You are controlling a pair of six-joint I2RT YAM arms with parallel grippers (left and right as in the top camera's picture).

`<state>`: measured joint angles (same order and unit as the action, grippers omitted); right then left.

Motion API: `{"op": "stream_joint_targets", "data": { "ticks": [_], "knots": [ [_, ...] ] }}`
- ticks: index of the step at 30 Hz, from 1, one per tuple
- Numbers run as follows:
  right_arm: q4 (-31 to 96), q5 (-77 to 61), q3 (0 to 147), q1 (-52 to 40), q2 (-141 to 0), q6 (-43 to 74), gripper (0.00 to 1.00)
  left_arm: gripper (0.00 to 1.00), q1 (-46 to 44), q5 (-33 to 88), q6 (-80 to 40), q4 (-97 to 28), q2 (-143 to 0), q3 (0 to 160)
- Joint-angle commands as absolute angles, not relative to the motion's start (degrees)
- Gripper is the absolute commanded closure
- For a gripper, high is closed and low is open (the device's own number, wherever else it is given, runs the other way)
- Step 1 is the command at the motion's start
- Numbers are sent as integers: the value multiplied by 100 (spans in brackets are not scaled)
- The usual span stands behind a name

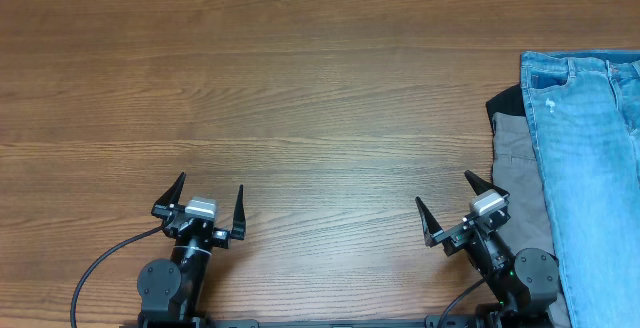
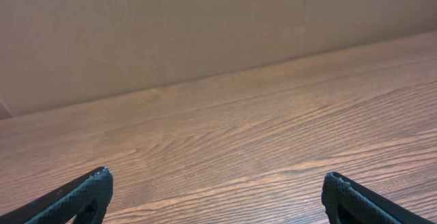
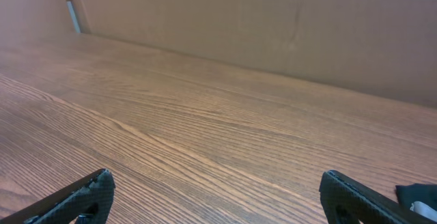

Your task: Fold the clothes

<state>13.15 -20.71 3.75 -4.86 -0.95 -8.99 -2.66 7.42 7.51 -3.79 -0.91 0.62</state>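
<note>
Light-blue denim jeans (image 1: 590, 168) lie at the table's right edge, waistband at the far end, legs running toward me. Under them lie grey trousers (image 1: 518, 168) and a black top (image 1: 505, 102); a dark edge of cloth (image 3: 418, 195) shows at the right of the right wrist view. My left gripper (image 1: 210, 194) is open and empty near the front edge, left of centre; its fingertips (image 2: 215, 183) show only bare wood between them. My right gripper (image 1: 442, 194) is open and empty, just left of the clothes pile; bare wood shows between its fingertips (image 3: 215, 183).
The wooden table (image 1: 300, 98) stretches from the grippers to a brown cardboard wall (image 2: 205, 26) at the back. A cable (image 1: 105, 263) runs from the left gripper toward the front left.
</note>
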Motion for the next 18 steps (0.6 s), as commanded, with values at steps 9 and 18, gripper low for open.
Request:
{"op": "stream_joint_targets", "data": {
  "ticks": [9, 18],
  "knots": [
    [1208, -2123, 458, -467, -71, -851, 0, 0, -307, 829, 801, -233, -69, 27],
    [773, -3227, 591, -475, -71, 515, 0, 0, -307, 2405, -690, -86, -75, 121]
  ]
}}
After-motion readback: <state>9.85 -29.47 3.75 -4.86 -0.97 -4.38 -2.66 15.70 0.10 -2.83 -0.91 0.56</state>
